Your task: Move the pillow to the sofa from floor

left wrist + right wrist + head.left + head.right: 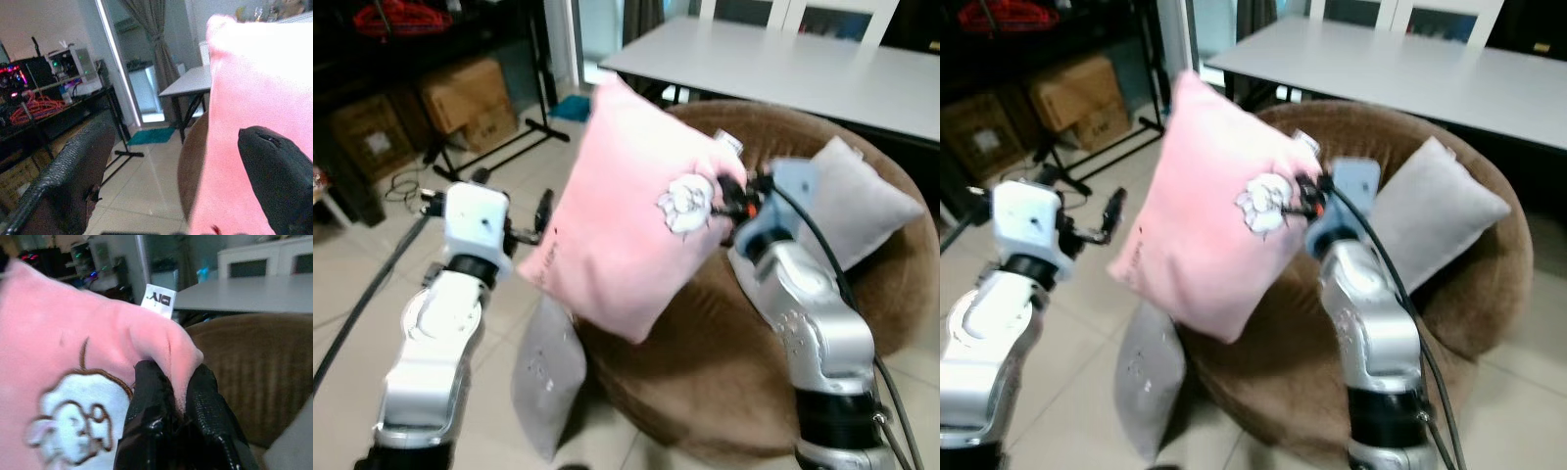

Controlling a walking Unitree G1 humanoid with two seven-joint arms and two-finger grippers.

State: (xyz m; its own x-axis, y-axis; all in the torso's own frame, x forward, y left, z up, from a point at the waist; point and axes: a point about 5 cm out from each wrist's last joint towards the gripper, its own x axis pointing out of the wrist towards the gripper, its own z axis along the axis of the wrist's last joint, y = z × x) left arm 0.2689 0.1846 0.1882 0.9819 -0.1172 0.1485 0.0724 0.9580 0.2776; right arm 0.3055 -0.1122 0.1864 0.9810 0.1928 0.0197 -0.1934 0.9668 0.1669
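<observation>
A pink pillow (626, 211) with a white sheep print hangs in the air, tilted, above the front left rim of the round brown sofa (705, 392). My right gripper (729, 196) is shut on the pillow's right edge, and the wrist view shows the fabric bunched between its fingers (151, 391). My left gripper (540, 223) is open at the pillow's left edge. In the left wrist view the pink pillow (254, 88) lies against one of its fingers (279, 171).
A grey pillow (862, 206) rests on the sofa's back right. Another grey pillow (546, 377) stands on the tiled floor against the sofa's front left. A white table (783, 59) is behind the sofa. Cardboard boxes (470, 98) and a black rack foot (509, 142) are at the far left.
</observation>
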